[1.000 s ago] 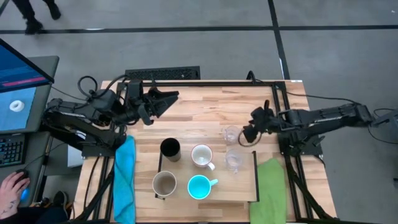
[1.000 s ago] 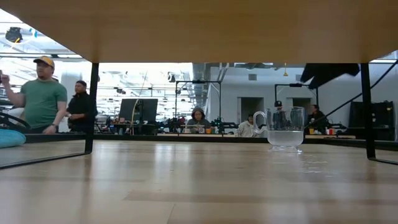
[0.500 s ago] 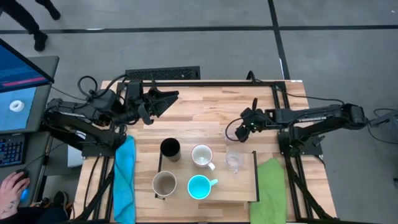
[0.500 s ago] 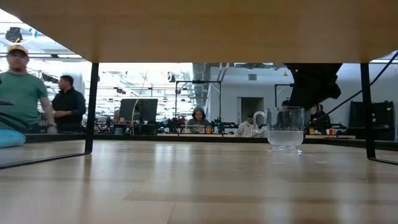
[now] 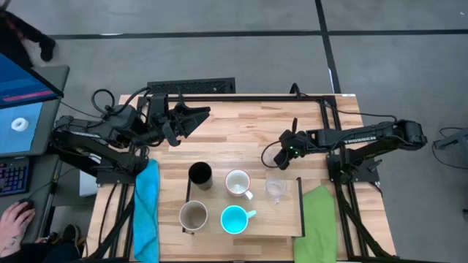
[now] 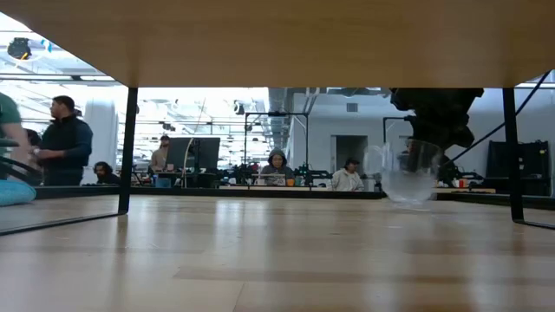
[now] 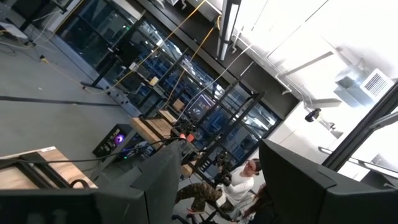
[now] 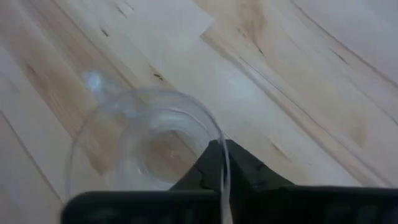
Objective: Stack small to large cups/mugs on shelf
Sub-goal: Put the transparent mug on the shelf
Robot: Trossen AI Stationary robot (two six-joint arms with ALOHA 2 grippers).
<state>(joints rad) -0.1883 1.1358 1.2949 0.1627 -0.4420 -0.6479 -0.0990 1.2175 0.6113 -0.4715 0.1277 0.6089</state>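
Now, left to right in the high view: left gripper parked upper left, jaws spread, unchanged. Right gripper has moved in from the right and pinches the rim of one clear glass, still on the table; shelf placement pending.

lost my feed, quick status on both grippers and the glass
Right gripper shut on clear glass, still on the table. Left gripper open, parked at far left. Second glass on shelf below, nothing blocking.
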